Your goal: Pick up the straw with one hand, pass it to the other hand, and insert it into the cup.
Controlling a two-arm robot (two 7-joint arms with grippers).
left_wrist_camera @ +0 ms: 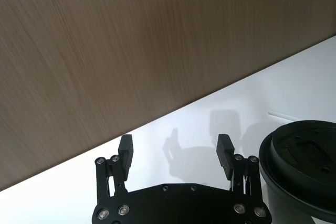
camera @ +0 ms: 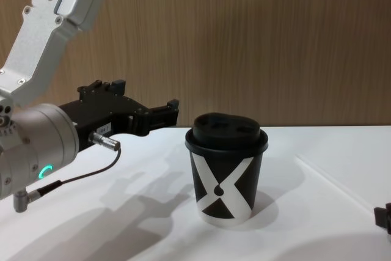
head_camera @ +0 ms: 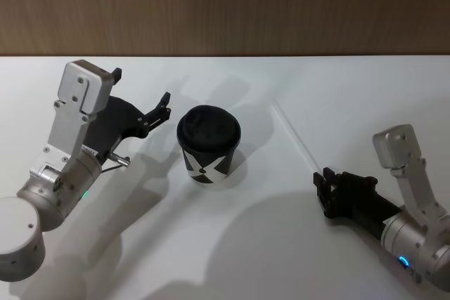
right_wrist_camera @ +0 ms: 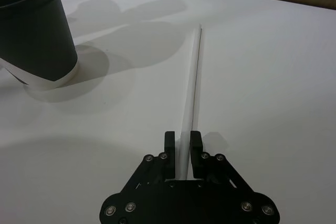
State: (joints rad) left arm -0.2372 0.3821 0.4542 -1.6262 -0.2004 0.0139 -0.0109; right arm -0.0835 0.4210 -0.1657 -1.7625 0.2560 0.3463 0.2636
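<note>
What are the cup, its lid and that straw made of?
The cup looks like matte paper, printed black with a white X. Its lid seems moulded black plastic, slightly glossy. The straw, between the right gripper's fingers, looks like smooth white plastic, possibly paper.

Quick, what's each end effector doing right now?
Left end effector: open, empty, beside the cup.
Right end effector: closing on the straw.

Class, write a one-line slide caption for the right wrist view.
Right gripper, jaws closing on the near end of the straw lying on the white table, cup beyond.
</note>
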